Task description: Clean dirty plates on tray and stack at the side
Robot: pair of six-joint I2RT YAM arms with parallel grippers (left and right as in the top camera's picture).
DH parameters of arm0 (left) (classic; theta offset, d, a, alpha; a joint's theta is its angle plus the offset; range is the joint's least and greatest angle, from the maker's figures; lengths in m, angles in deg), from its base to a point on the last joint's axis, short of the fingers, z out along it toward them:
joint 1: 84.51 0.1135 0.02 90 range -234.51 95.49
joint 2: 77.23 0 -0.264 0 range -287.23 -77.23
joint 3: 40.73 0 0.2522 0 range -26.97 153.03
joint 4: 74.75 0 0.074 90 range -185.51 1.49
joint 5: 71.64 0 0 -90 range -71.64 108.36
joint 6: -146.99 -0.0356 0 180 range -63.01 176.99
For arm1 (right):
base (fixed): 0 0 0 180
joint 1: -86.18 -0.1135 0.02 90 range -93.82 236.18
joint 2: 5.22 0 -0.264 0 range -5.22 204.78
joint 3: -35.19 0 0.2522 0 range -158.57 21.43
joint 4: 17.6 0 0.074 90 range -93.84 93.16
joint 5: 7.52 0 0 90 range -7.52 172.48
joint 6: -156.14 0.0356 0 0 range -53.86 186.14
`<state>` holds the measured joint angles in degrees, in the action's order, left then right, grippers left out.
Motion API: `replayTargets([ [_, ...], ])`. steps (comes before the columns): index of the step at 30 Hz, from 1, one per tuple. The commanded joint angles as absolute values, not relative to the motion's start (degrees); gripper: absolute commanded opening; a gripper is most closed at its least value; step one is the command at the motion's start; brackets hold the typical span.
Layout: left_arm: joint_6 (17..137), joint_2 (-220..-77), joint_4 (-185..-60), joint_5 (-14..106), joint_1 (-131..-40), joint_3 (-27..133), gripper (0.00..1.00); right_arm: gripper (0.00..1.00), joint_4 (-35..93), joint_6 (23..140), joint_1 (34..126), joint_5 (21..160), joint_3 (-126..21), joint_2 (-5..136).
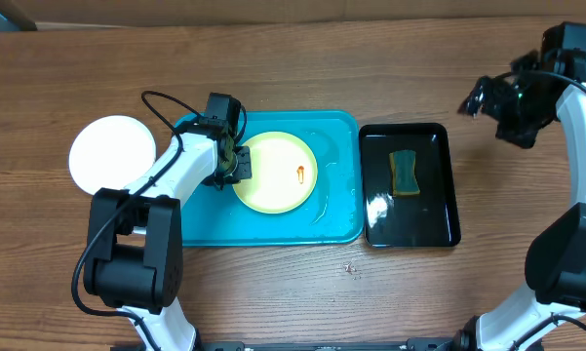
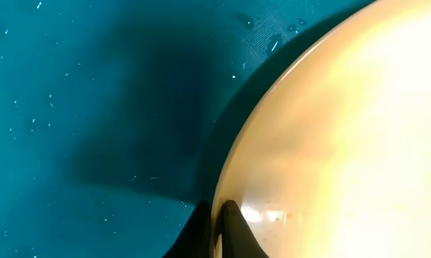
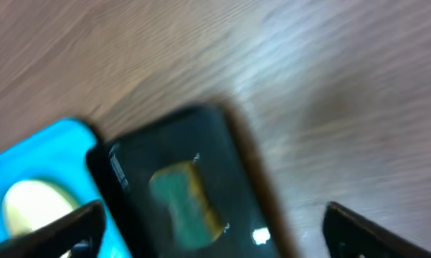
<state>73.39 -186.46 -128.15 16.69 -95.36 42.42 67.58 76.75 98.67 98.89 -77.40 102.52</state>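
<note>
A pale yellow-green plate [image 1: 278,173] with an orange-red smear [image 1: 301,175] lies in the turquoise tray [image 1: 336,132]. My left gripper [image 1: 236,164] is shut on the plate's left rim; the left wrist view shows the fingertips [image 2: 216,229] pinching the rim of the plate [image 2: 344,143] above the tray floor [image 2: 72,93]. A white plate [image 1: 111,153] sits on the table left of the tray. My right gripper [image 1: 502,102] is open and empty, high over the table at the far right; its wrist view is blurred [image 3: 211,229].
A black tray [image 1: 439,210] holding a green-yellow sponge [image 1: 405,173] and some water stands right of the turquoise tray; it also shows in the right wrist view [image 3: 129,172], with the sponge [image 3: 183,197]. Water drops lie on the turquoise tray's right side.
</note>
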Motion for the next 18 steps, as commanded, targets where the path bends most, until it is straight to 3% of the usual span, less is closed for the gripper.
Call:
replayTargets([
  [1,76.4,-188.1,-129.7,15.6,-95.4,41.8,0.04,0.68,72.7,76.6,94.4,96.5,-76.8,101.7],
  [3,76.5,-188.1,-129.8,16.1,-95.4,41.8,0.04,0.53,73.8,76.7,91.3,92.6,-75.5,101.7],
  [8,76.3,-188.1,-129.9,16.0,-95.4,41.8,0.06,0.50,72.3,77.6,83.4,85.7,-70.1,101.7],
  [13,76.2,-188.1,-130.3,16.1,-95.4,41.8,0.05,0.34,64.7,80.7,78.1,81.2,-61.8,101.7],
  [18,76.3,-188.1,-130.3,16.1,-95.4,41.8,0.05,0.41,50.5,82.7,74.9,81.2,-50.3,101.7],
])
